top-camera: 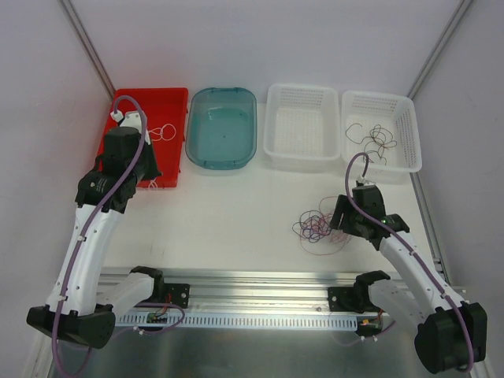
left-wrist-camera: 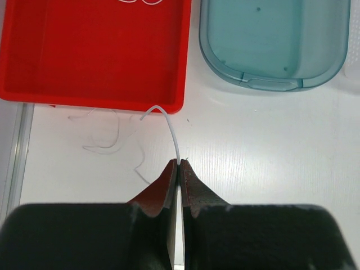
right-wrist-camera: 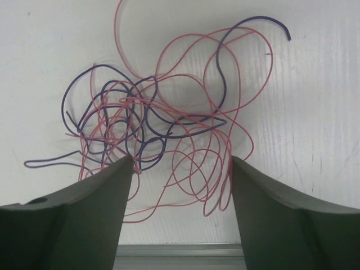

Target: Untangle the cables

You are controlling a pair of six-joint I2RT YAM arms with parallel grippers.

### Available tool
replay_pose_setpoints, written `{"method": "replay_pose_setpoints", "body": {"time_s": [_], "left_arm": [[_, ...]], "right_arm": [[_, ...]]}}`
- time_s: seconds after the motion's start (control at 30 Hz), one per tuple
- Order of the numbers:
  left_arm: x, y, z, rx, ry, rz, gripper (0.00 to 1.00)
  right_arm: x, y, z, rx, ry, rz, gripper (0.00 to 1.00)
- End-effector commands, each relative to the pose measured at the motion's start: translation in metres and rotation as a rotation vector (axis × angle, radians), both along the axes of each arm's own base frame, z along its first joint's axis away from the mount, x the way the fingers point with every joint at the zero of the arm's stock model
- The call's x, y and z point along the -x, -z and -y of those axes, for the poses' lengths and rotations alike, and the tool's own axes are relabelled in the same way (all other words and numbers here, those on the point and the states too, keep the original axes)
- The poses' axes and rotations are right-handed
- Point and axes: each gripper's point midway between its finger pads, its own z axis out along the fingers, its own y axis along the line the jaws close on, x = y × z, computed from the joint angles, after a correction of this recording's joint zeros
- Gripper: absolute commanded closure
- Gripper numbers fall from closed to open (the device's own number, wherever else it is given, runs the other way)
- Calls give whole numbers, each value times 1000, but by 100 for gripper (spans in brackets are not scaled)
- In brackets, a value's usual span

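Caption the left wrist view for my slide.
Left hand shut on a white wire that arches toward the red tray, teal tub to the right.

Glossy red plastic tray, matt white table

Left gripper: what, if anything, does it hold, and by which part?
A thin white wire, pinched between the left gripper's shut fingertips; whether at its very end is hidden.

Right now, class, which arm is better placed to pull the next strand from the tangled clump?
Right. The right fingers are open just over the pink and purple clump; the left fingers are shut on a white strand by the red tray, far from it.
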Motion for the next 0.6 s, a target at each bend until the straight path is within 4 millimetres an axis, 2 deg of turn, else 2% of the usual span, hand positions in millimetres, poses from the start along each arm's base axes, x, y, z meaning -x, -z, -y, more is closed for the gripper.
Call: {"method": "replay_pose_setpoints", "body": {"time_s": [0.0, 0.07, 0.1, 0.17, 0.2, 0.23, 0.27, 0.3, 0.37, 0.4, 0.47, 0.5, 0.53, 0.57], "left_arm": [[-2, -12, 9, 44, 37, 28, 100], [-4, -26, 10, 50, 44, 59, 100], [-5, -43, 11, 56, 49, 100, 100], [-7, -60, 13, 64, 59, 135, 100], [-8, -79, 14, 70, 63, 180, 100], [-9, -88, 12, 67, 58, 201, 100], [-13, -94, 11, 59, 54, 209, 100], [-14, -113, 9, 56, 47, 252, 100], [-21, -125, 4, 30, 27, 274, 100], [-22, -142, 2, 23, 16, 310, 100], [-32, -151, -4, -8, -12, 321, 100], [-32, -168, -7, -12, -23, 361, 100], [-41, -169, -7, -27, -27, 354, 100], [-41, -189, -9, -24, -37, 398, 100]], "right_arm": [[-8, -28, -12, -47, -65, 64, 25], [-8, -38, -13, -53, -86, 87, 17], [-6, -39, -12, -50, -90, 86, 11], [-5, -44, -13, -49, -102, 101, 7], [-3, -49, -12, -48, -108, 112, 3], [-3, -51, -12, -50, -111, 119, 1], [-2, -55, -12, -53, -113, 132, 0], [-1, -57, -12, -55, -117, 137, 0], [1, -61, -13, -62, -123, 146, 1], [3, -63, -13, -64, -125, 152, 1], [4, -67, -16, -77, -135, 162, 3], [4, -69, -15, -78, -134, 171, 3], [4, -70, -16, -80, -134, 174, 3], [7, -71, -20, -104, -151, 167, 3]]}}
